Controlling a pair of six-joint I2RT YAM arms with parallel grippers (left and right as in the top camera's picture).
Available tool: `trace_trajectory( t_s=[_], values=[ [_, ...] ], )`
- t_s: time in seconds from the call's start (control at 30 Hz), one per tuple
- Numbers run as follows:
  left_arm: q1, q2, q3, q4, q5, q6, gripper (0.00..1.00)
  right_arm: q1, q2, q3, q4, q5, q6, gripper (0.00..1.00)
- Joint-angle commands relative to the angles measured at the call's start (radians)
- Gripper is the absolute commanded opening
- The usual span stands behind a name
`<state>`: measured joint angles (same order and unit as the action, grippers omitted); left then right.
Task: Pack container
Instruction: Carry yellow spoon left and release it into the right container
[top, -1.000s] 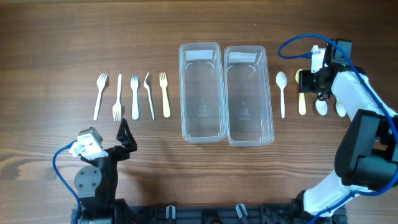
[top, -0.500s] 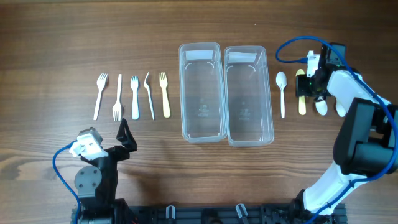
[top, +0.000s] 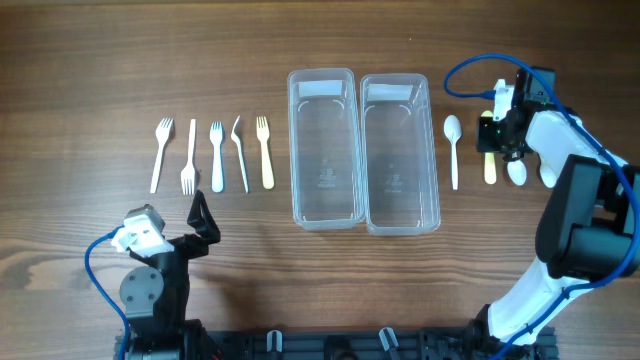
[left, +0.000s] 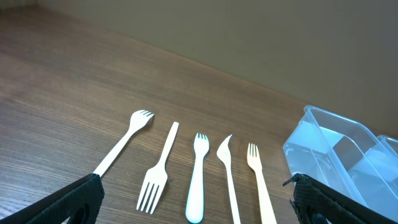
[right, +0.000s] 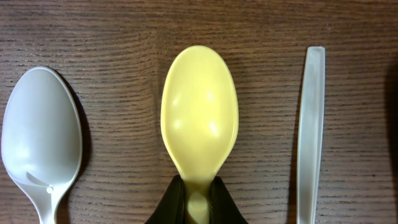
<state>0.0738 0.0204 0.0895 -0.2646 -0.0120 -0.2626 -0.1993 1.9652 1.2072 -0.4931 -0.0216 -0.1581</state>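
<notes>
While right hand (right: 198, 198) clamps the neck of the yellow spoon (right: 199, 112) on the worktop (right: 124, 25), left hand (top: 203, 218) gapes wide. Five forks (left: 199, 180) before it.

Probably a robotics lab: wood-grain worktop (top: 90, 60), blue-cabled robot arms (top: 575, 240) mounted at its edge, plain wall (left: 261, 37).

Glossy yellow plastic spoon (right: 199, 118); matt wood-grain table (right: 124, 25); clear plastic containers (top: 323, 150).

Overhead top-down; left wrist low toward forks (left: 198, 180); right wrist close.
</notes>
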Motion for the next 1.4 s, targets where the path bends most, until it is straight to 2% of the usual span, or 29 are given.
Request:
trace_trajectory(
  t_s=[0.0, 0.37, 0.5, 0.63, 0.77, 1.03, 1.37],
  values=[
    [-0.005, -0.006, -0.007, 0.002, 0.016, 0.024, 1.0, 0.005, -0.002, 0.032, -0.01, -0.002, 0.004, 0.04],
    [-0.005, -0.006, -0.007, 0.003, 0.016, 0.024, 1.0, 0.03, -0.188, 0.267, -0.142, -0.01, 0.004, 0.04],
    [-0.005, -0.006, -0.007, 0.002, 0.016, 0.024, 1.0, 0.095, -0.252, 0.35, -0.204, -0.049, 0.034, 0.04],
    [-0.005, -0.006, -0.007, 0.003, 0.016, 0.024, 1.0, 0.211, -0.317, 0.36, -0.228, -0.115, 0.108, 0.04],
    [-0.005, -0.006, -0.007, 0.002, 0.016, 0.024, 1.0, 0.305, -0.319, 0.353, -0.253, -0.141, 0.166, 0.04],
    [-0.005, -0.006, -0.007, 0.003, 0.016, 0.024, 1.0, 0.426, -0.253, 0.299, -0.267, -0.137, 0.188, 0.04],
    [-0.005, -0.006, -0.007, 0.002, 0.016, 0.024, 1.0, 0.436, -0.13, 0.27, -0.269, -0.137, 0.21, 0.04]
  ],
)
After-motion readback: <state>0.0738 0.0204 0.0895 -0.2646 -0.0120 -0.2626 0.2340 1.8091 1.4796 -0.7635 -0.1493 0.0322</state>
